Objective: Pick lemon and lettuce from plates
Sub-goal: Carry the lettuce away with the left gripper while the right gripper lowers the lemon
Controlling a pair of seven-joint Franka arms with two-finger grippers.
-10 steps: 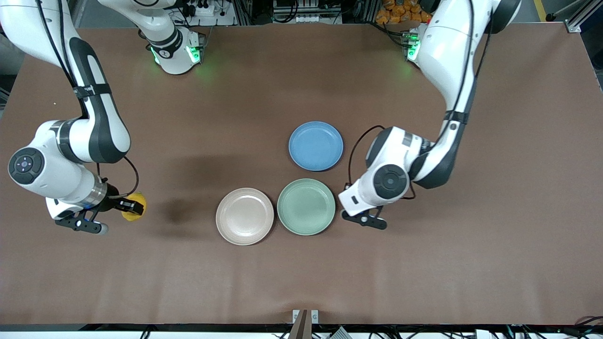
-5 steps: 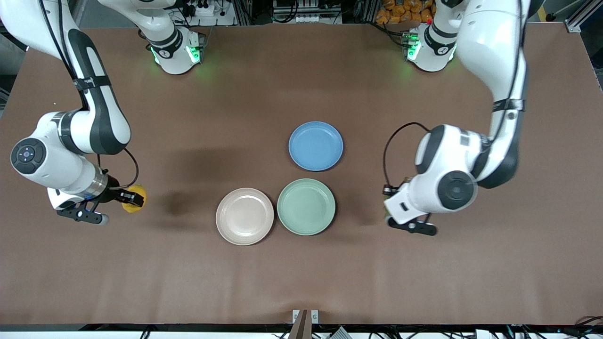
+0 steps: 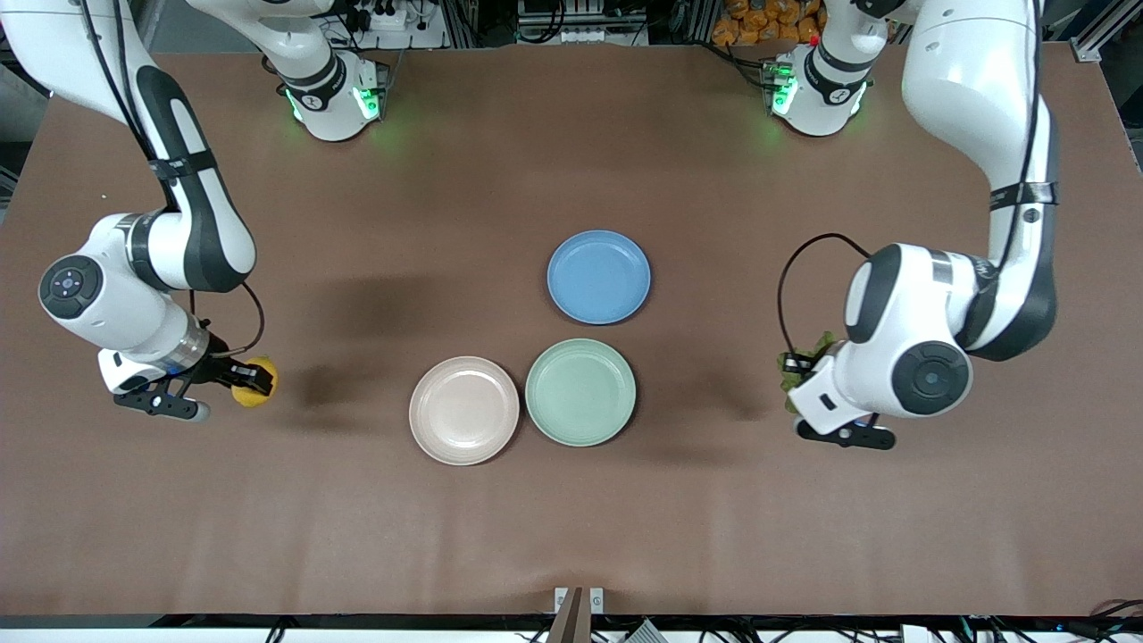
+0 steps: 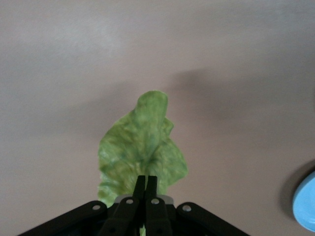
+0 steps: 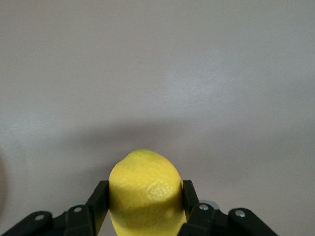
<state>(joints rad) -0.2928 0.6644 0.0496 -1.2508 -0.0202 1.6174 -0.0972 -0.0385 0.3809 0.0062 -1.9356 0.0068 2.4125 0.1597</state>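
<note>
My right gripper (image 3: 246, 382) is shut on the yellow lemon (image 3: 255, 381) over the bare table toward the right arm's end; the right wrist view shows the lemon (image 5: 146, 194) squeezed between both fingers. My left gripper (image 3: 797, 379) is shut on the green lettuce leaf (image 3: 804, 353) over the bare table toward the left arm's end; the left wrist view shows the lettuce (image 4: 142, 151) hanging from the closed fingertips (image 4: 141, 183). The beige-pink plate (image 3: 463, 410) and the mint green plate (image 3: 580, 392) sit side by side at the table's middle, both with nothing on them.
A blue plate (image 3: 598, 277) with nothing on it lies farther from the front camera than the mint plate; its edge shows in the left wrist view (image 4: 306, 201). The brown table stretches wide around both grippers.
My left arm has carried the lettuce away from the mint plate toward its own end of the table. My right gripper with the lemon has barely shifted.
</note>
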